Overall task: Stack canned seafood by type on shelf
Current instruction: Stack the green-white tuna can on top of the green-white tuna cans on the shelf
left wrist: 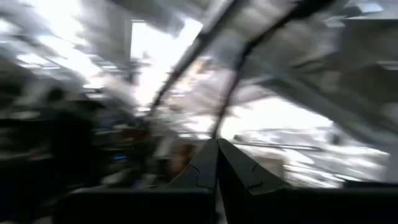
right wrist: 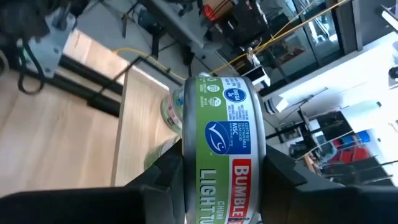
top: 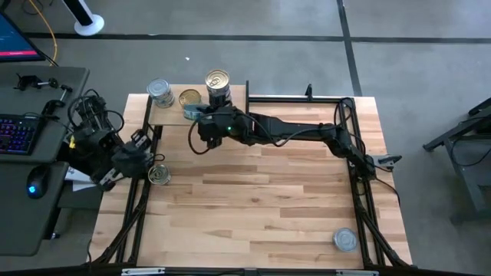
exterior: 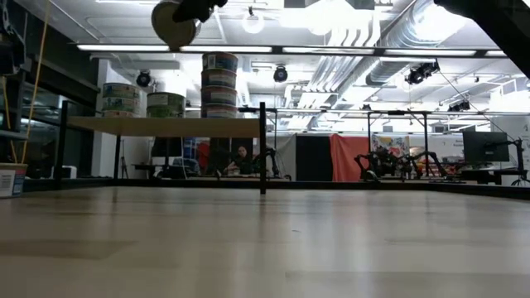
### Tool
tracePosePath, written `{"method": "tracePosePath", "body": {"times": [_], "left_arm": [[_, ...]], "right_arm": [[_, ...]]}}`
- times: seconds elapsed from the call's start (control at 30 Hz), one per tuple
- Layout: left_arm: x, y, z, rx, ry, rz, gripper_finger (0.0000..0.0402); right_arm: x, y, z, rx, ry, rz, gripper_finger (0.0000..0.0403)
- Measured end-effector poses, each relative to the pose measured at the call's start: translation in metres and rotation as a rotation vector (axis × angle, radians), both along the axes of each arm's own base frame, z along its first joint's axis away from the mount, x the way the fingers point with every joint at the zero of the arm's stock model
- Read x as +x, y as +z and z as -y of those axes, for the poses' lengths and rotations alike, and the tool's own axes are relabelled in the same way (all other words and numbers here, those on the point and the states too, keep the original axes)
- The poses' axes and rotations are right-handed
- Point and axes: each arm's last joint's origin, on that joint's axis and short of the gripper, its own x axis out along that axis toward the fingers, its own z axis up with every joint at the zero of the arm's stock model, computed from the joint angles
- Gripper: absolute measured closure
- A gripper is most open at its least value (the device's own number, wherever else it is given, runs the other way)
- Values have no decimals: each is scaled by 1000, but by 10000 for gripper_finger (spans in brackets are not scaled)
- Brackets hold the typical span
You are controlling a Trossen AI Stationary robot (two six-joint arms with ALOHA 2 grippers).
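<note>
left wrist view: motion-blurred | held tin (right wrist: 221, 149): lower side cut off

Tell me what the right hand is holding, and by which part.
The right hand holds a green-labelled tin, clamped across its two flat ends.

Grey concrete floor (top: 253, 19) surrounds the plank-patterned wooden bench (top: 261, 199); bright white ceiling strip lights (exterior: 248, 48) hang above a red curtain (exterior: 348, 157).

Both arms are dark, jointed and cable-strung — the right arm (top: 307, 130) carries a small green light near its wrist; the left arm (top: 107, 149) ends in black, notched fingers (left wrist: 205, 171).
</note>
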Motion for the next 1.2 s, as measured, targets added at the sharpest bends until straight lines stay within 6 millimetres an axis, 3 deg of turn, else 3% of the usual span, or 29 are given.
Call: {"method": "tracePosePath", "body": {"times": [0.13, 0.3, 0.43, 0.63, 0.8, 0.97, 1.1, 1.2], "left_arm": [[2, 2, -6, -21, 204, -163, 402], [4, 5, -11, 109, 425, -352, 401], [0, 20, -20, 235, 585, -482, 391], [-9, 50, -33, 413, 676, -550, 318], [0, 53, -29, 467, 701, -536, 244], [31, 45, -17, 397, 563, -439, 207], [81, 25, -5, 365, 379, -462, 206], [119, 5, -2, 388, 340, -557, 206]], "right_arm": [[-4, 9, -2, 36, 7, 42, 285], [-13, 27, -3, 91, -1, 87, 285], [-23, 37, -4, 111, -10, 92, 285], [-54, 67, -11, 210, -43, 130, 285], [-80, 87, -22, 316, -44, 157, 285], [-98, 100, -31, 372, -28, 171, 285], [-105, 101, -35, 399, -8, 138, 285], [-114, 100, -36, 434, 10, 68, 281]]}}
